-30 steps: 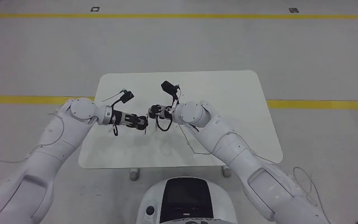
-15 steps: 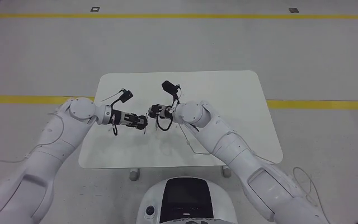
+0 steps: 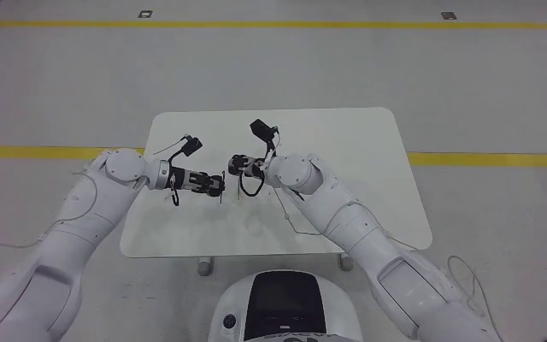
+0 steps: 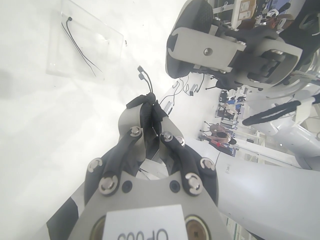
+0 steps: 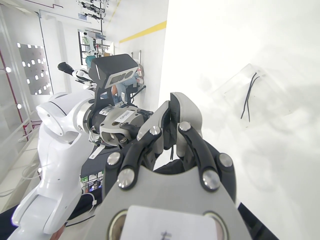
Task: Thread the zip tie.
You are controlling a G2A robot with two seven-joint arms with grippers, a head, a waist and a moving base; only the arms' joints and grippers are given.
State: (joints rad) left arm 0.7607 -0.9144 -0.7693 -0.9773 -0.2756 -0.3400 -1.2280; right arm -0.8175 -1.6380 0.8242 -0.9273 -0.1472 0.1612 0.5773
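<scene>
Left gripper [image 4: 149, 101] clamps thin black square-headed zip ties [image 4: 147, 82]; right gripper [image 5: 172, 102], facing it tip-to-tip, pinches a thin black strand [image 5: 172, 152].

Cropped white label [image 4: 142, 222] on left gripper [image 4: 149, 99] base, characters cut off; second label [image 5: 170, 223] on right gripper [image 5: 172, 106] base, illegible.

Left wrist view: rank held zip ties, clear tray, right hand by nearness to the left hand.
1. black zip ties: pinched in the left hand.
2. right hand: raised, facing it.
3. clear tray: down on the table.
</scene>
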